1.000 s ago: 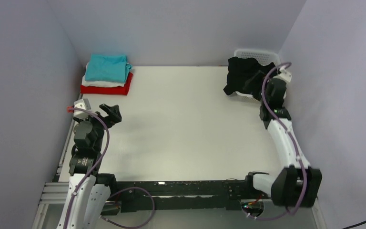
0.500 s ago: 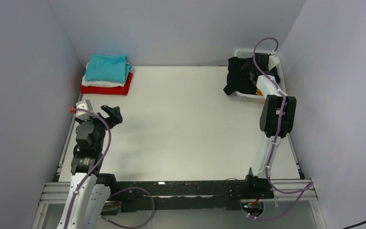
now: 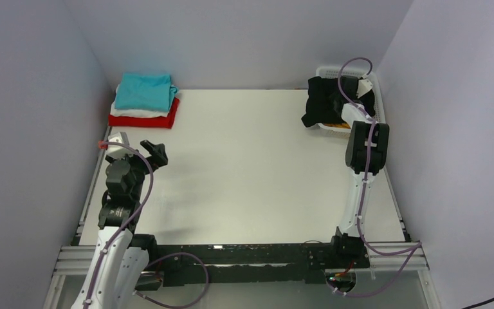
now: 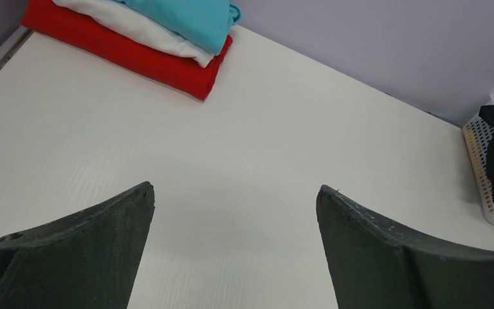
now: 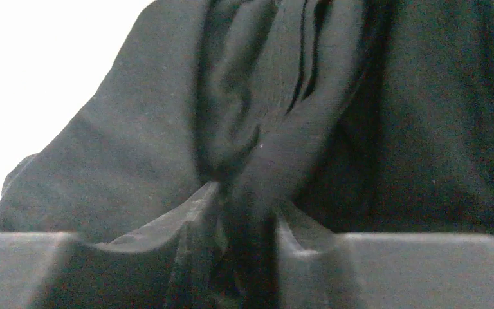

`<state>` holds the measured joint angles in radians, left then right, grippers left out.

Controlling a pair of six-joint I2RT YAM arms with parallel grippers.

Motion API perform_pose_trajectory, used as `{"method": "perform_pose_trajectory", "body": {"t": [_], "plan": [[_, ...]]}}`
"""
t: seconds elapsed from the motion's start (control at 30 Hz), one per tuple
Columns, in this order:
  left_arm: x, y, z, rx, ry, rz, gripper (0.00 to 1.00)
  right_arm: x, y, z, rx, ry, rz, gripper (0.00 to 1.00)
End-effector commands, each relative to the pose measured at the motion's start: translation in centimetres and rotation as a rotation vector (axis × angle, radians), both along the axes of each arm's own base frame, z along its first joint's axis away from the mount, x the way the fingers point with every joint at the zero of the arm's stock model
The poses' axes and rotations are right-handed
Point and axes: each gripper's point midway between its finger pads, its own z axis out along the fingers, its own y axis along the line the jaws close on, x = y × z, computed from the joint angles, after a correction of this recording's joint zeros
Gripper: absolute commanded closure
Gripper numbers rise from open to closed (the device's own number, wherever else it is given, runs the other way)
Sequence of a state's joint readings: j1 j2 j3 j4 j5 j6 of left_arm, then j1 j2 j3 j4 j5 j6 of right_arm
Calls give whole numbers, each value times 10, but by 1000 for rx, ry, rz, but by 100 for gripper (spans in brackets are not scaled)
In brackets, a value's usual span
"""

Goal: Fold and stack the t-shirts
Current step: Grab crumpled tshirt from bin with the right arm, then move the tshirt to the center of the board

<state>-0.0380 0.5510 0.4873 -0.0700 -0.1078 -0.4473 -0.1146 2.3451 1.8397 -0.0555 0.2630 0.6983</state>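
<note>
1. I work in a lab test cell: plain grey walls (image 3: 244, 38) box in my white table (image 3: 244, 167).
2. Bare aluminium rail (image 3: 74, 257) at its near edge, purple cables (image 3: 355, 60) looping loose.

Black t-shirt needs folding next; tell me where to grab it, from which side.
Pinch a raised ridge of the large black cloth t-shirt from above, as the right tool does: it lies crumpled over the white plastic lattice basket, folds sticking up.

White table (image 3: 251, 167) — the folded stack, red t-shirt (image 4: 135, 61) on the bottom, sits ahead-left of the fingers of the left gripper (image 4: 235, 187), white basket (image 4: 479, 154) ahead-right — well apart.
</note>
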Motion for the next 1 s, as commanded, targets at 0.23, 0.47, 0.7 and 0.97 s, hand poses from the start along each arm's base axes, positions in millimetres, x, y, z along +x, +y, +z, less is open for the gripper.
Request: {"method": "perform_pose_trajectory", "body": {"t": [0.23, 0.47, 0.7, 0.97], "plan": [[6, -5, 9, 1, -43, -29, 1, 15, 7, 115, -36, -331, 92, 100], [5, -7, 11, -7, -46, -40, 1, -31, 33, 230, -20, -600, 173, 100], [-1, -12, 18, -28, -69, -60, 1, -93, 127, 332, -58, -749, 568, 100], [-18, -19, 39, -111, -86, -82, 1, -192, 289, 364, -130, -757, 1067, 100]]}}
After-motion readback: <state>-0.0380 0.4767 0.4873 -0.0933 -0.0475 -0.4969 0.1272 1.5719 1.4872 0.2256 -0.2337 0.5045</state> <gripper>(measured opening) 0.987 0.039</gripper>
